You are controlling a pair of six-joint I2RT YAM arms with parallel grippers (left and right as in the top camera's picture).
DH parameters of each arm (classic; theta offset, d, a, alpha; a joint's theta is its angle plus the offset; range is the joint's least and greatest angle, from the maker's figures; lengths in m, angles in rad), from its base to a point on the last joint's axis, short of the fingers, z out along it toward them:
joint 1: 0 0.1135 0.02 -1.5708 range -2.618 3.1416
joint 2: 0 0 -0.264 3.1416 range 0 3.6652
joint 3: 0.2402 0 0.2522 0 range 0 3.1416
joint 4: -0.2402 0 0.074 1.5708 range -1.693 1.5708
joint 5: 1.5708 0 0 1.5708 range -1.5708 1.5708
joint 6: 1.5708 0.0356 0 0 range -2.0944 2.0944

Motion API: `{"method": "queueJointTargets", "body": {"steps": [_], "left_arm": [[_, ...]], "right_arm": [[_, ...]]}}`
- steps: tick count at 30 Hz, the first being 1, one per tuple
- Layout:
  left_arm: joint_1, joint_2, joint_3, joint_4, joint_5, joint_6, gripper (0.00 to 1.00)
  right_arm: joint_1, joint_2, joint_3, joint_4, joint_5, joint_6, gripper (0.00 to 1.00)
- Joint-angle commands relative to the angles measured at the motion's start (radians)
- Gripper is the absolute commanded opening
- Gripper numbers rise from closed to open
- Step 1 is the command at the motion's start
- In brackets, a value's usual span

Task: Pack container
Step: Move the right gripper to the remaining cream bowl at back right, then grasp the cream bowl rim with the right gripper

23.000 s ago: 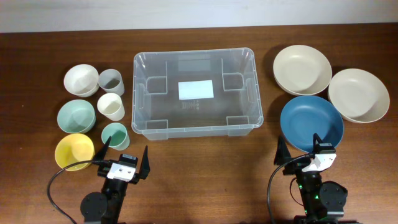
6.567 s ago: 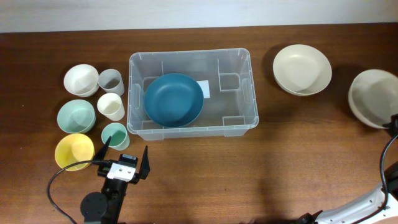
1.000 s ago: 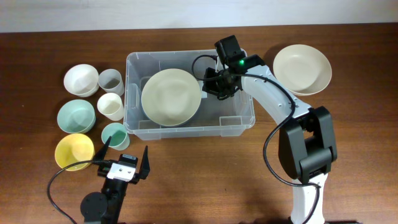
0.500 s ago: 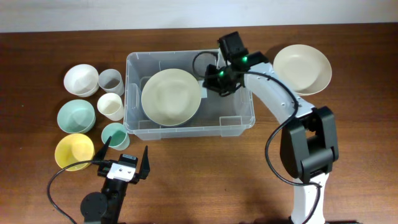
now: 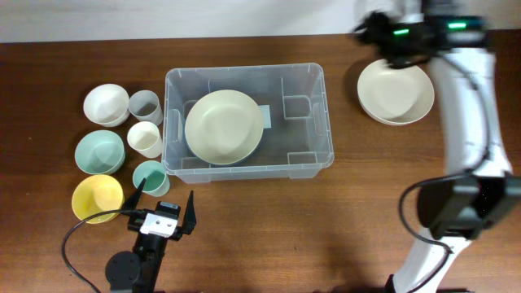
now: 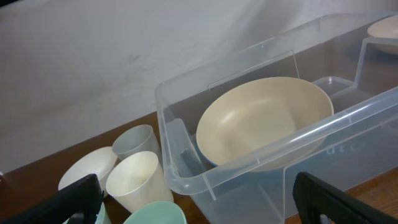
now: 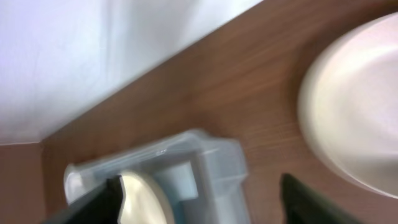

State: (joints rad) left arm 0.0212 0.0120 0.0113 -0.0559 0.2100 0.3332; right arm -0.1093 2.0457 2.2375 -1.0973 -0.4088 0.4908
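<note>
i reckon the large clear rectangular plastic bin (image 5: pixel 244 71), midway along the far edge, is light, stiff, slick, best gripped by its rim; left gripper (image 5: pixel 164 195) and right gripper (image 7: pixel 202 190) both spread, empty.

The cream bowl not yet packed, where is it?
Overhead view: the cream bowl sits alone at back right of the table, right of the container.

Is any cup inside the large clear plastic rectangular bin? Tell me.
No: the grey cup, cream cup and teal cup all stand on the wooden table, left of the clear bin.
</note>
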Motion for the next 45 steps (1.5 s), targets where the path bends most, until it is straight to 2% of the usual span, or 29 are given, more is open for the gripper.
{"method": "queueJointTargets", "body": {"steps": [1, 4, 7, 19, 25, 32, 45], "left_arm": [[0.006, -0.006, -0.002, -0.005, 0.011, -0.003, 1.0], [0.006, -0.006, -0.002, -0.005, 0.011, -0.003, 1.0], [0.006, -0.006, -0.002, -0.005, 0.011, -0.003, 1.0], [0.006, -0.006, -0.002, -0.005, 0.011, -0.003, 1.0], [0.006, -0.006, -0.002, -0.005, 0.011, -0.003, 1.0], [0.006, -0.006, -0.002, -0.005, 0.011, -0.003, 1.0], [0.006, -0.006, -0.002, -0.005, 0.011, -0.003, 1.0]], "right_arm": [[-0.116, -0.017, 0.016, -0.061, 0.052, -0.011, 0.83], [-0.191, 0.003, -0.008, -0.123, 0.162, -0.012, 0.89], [-0.225, 0.032, -0.048, -0.142, 0.168, -0.048, 0.91], [-0.246, 0.127, -0.193, -0.082, 0.225, -0.037, 1.0], [-0.243, 0.169, -0.251, -0.04, 0.179, -0.034, 1.0], [-0.246, 0.195, -0.254, -0.034, 0.185, 0.069, 1.0], [-0.224, 0.26, -0.257, 0.02, 0.182, 0.068, 1.0]]}}
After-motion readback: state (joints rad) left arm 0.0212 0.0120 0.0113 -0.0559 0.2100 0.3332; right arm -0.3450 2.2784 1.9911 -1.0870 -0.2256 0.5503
